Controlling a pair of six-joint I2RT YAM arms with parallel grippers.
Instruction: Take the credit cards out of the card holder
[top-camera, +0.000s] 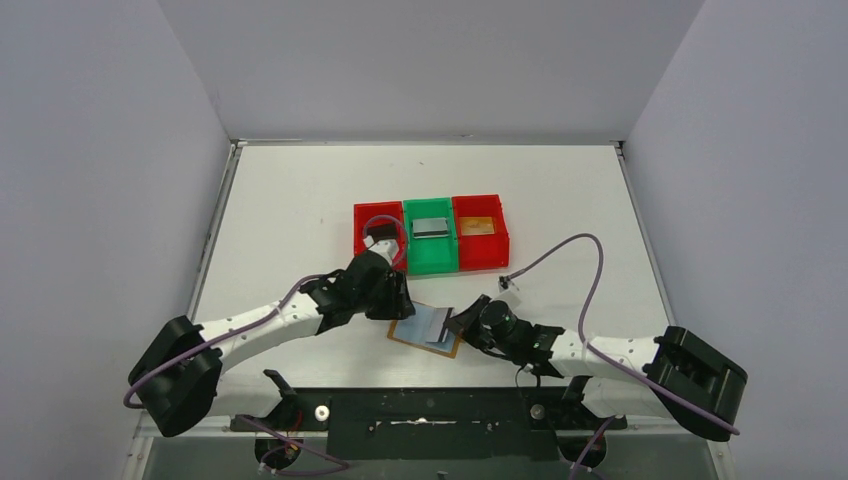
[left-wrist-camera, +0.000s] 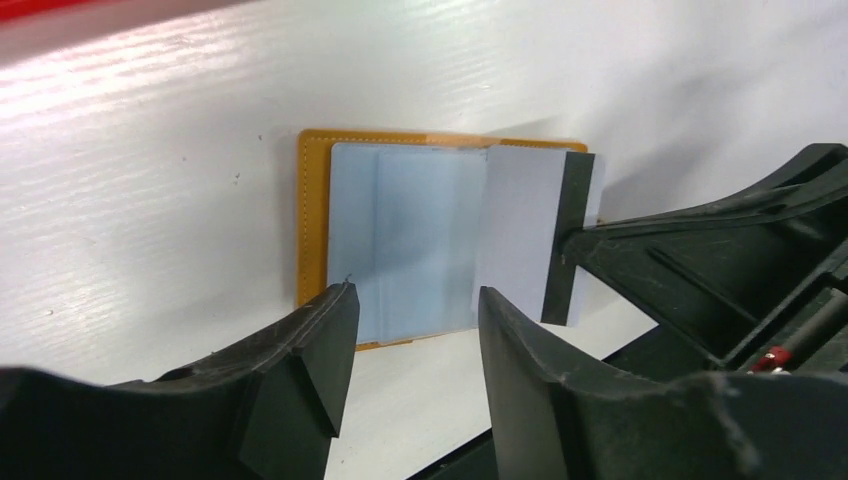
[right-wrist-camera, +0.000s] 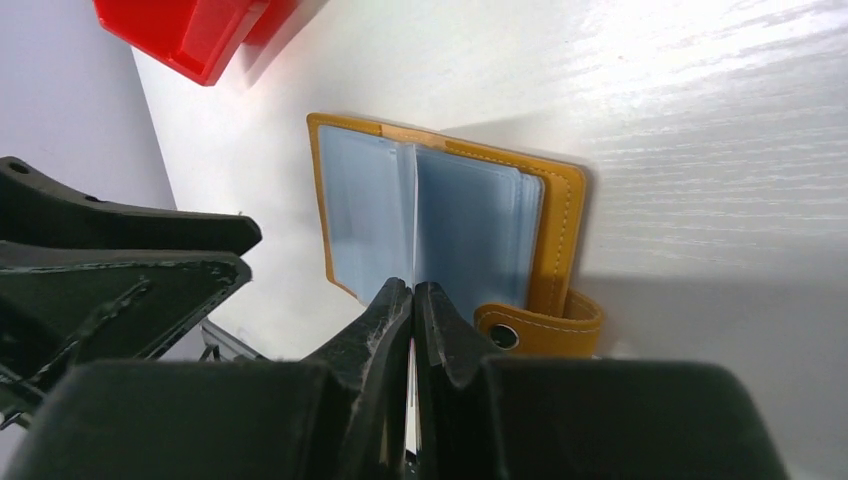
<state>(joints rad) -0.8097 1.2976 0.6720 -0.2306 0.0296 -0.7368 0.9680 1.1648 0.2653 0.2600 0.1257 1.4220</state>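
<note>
The card holder (top-camera: 425, 330) lies open on the desk (top-camera: 300, 200) near its front edge, between the two arms. The right jaws are pinched tight on the edge of a white card (left-wrist-camera: 520, 230) with a black stripe, over the holder's blue-grey panels. The left jaws stand partly open and empty, just beside the holder.

Bright, even light from above; glare streaks the white table (left-wrist-camera: 130, 120) in my wrist views, and my left end effector (left-wrist-camera: 415, 305) looks blurred up close.
</note>
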